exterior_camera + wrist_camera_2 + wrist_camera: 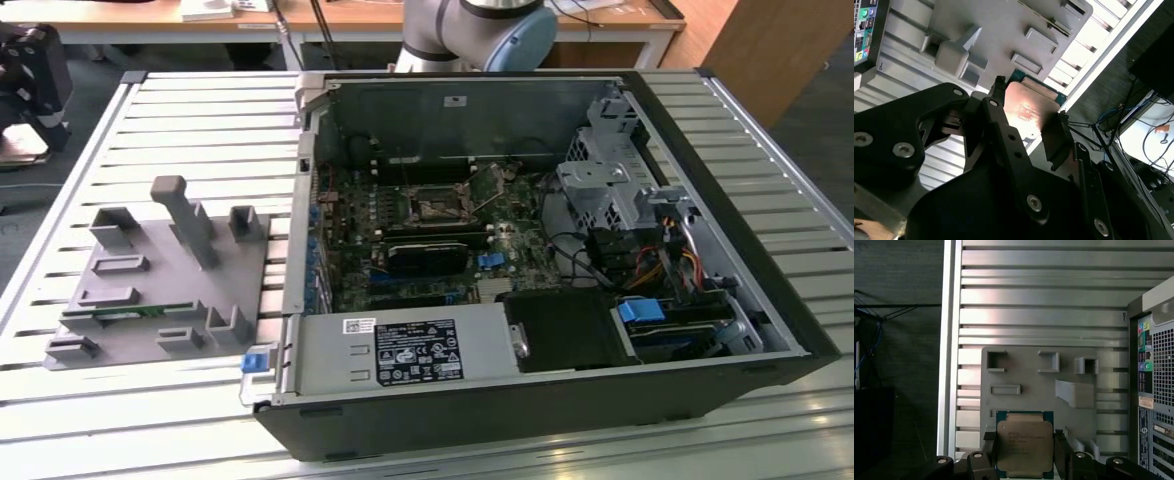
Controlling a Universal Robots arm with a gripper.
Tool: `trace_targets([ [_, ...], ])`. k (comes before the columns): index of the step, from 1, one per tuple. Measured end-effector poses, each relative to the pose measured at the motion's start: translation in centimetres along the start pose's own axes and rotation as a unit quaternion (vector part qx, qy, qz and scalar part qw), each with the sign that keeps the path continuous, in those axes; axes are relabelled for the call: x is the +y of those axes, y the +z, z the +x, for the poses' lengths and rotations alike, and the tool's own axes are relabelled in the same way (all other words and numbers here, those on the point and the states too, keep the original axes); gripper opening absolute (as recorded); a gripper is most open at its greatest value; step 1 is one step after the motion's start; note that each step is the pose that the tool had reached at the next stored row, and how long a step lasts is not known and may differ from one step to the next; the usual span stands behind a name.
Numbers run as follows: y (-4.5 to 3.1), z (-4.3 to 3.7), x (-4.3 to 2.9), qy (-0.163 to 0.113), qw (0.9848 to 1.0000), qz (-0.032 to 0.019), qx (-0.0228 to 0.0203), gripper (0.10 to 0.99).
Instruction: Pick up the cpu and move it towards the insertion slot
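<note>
Gripper (1025, 454), black, two-fingered, one item: clenched on the cpu (1024, 442), a flat square chip with a silvery metal lid and a green rim. In both wrist views its fingers (989, 447) press on two opposite edges of the chip. The lid bears several lines of fine print, too small to make out.

The chip hangs over one grey moulded plastic fixture (1029, 382); the two do not touch. On the fixture the first wrist view shows three open-sided brackets, one low rectangular frame and one wedge.

Taking the exterior view as a dial, with twelve at the far edge:
- One black desktop computer case (507, 425), side panel off, lies on the slatted aluminium table (187, 130) at the centre.
- One insertion slot (437, 208), a square silvery-framed socket with a dark centre, sits on the motherboard at eleven o'clock from the case's middle.
- The fixture lies outside the case, at nine o'clock, with one thin green memory stick (134, 312) along its six o'clock edge.
- One silver-grey robot arm (481, 30) with a blue cap stands at twelve.
- One black printed label (414, 352) on the power supply housing is at seven o'clock, with a smaller white sticker (358, 325) just beside it.
- Three blue plastic tabs: (254, 362), (489, 260), (645, 310).
</note>
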State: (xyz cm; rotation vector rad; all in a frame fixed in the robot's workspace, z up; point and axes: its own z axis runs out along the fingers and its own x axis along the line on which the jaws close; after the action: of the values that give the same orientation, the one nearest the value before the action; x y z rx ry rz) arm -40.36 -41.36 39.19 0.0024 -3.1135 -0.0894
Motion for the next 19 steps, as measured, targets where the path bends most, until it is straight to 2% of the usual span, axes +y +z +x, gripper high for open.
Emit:
trace_targets([
  [7, -0.07, -3.10, 0.00, 0.000, 1.0000, -0.0001, 0.0013, 0.541],
  [11, -0.12, -4.89, 0.00, 0.000, 1.0000, -0.0001, 0.0038, 0.541],
  [15, -0.15, -6.23, -0.01, 0.000, 1.0000, -0.0001, 0.0080, 0.541],
  [19, -0.18, -7.37, -0.01, 0.001, 0.9999, -0.0001, 0.0143, 0.541],
])
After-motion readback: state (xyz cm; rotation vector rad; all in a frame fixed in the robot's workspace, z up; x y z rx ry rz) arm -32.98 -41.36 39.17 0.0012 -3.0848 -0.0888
